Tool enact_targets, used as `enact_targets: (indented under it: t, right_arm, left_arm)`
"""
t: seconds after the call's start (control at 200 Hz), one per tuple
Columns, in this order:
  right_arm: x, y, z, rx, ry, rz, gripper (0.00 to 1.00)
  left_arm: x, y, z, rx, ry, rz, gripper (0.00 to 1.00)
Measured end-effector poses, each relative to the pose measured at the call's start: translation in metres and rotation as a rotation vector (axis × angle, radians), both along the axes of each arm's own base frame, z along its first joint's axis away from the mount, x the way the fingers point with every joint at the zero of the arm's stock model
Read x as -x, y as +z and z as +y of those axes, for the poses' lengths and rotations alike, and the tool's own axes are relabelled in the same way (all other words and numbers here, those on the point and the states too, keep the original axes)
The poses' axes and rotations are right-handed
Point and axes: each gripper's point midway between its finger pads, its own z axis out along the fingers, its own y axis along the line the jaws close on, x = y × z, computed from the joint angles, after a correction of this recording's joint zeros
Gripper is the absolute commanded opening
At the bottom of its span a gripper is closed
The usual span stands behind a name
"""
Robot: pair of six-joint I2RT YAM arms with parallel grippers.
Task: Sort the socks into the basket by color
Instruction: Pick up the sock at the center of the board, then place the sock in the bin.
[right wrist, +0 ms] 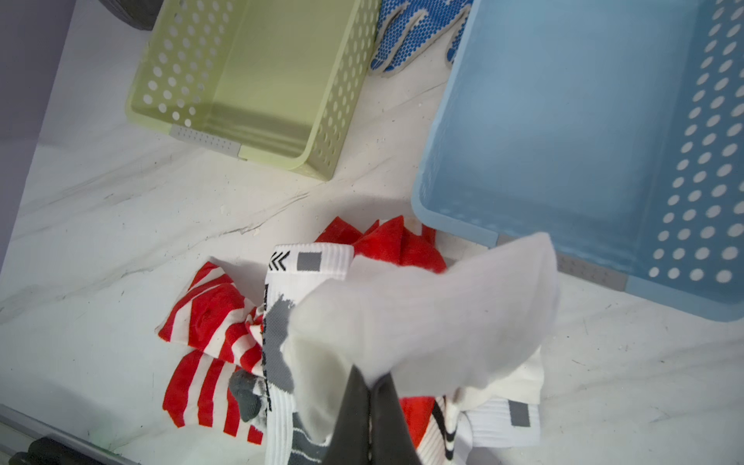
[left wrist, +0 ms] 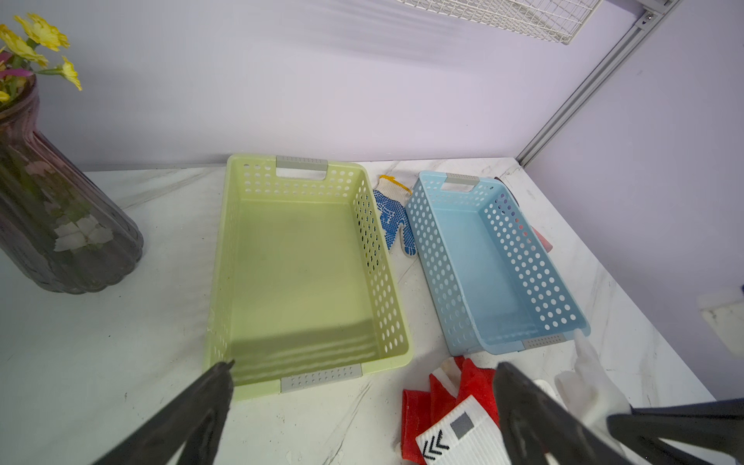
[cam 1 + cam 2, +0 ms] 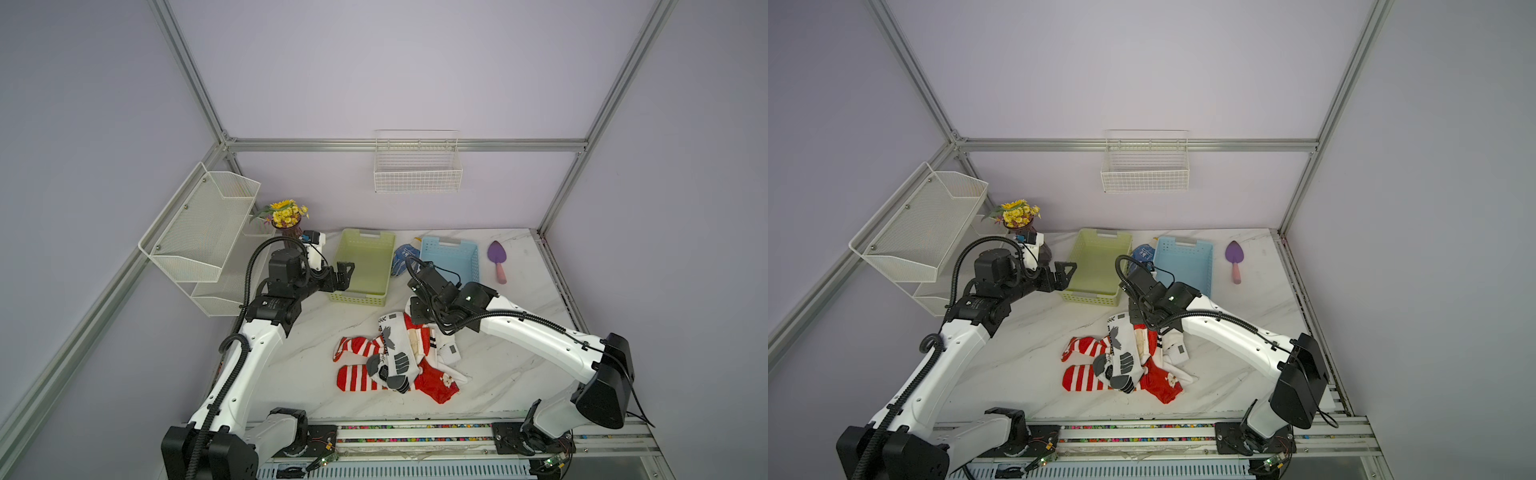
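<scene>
Top views both give us the marble table [image 3: 519,365], where the green basket [image 3: 357,298] and the blue basket [image 3: 473,262] stand side by side at the back. Each has nothing in it, so we judge that no sock is sorted yet and the whole job lies ahead. The socks [image 3: 395,361], red-striped and white mixed, lie in one heap just in front of the baskets. We see the right arm [image 3: 540,336] reach in from the near right corner, wrist bent down over the far end of the heap. In the right wrist view the right gripper [image 1: 370,386] is pinched tight on a fold of a white sock [image 1: 422,306], which stands above the heap beside the blue basket's near rim. The left arm [image 3: 257,353] is held up with its elbow bent, the left gripper [image 3: 347,276] spread wide and empty beside a near corner of the green basket.
</scene>
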Motion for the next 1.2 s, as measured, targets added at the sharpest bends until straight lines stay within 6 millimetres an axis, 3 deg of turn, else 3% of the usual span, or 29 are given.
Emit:
enact_targets:
  t: [0.48, 0.915, 1.2]
  right_arm:
    - [-0.058, 0.037, -0.041, -0.003, -0.070, -0.085, 0.03]
    - [-0.113, -0.018, -0.079, 0.097, -0.125, -0.003, 0.03]
    - [-0.136, -0.056, -0.084, 0.105, -0.137, 0.039, 0.03]
  left_arm:
    - [0.002, -0.001, -0.009, -0.004, -0.030, 0.001, 1.00]
    - [0.002, -0.004, -0.012, -0.013, -0.046, 0.003, 1.00]
    - [0.002, -0.003, -0.013, -0.016, -0.054, 0.001, 1.00]
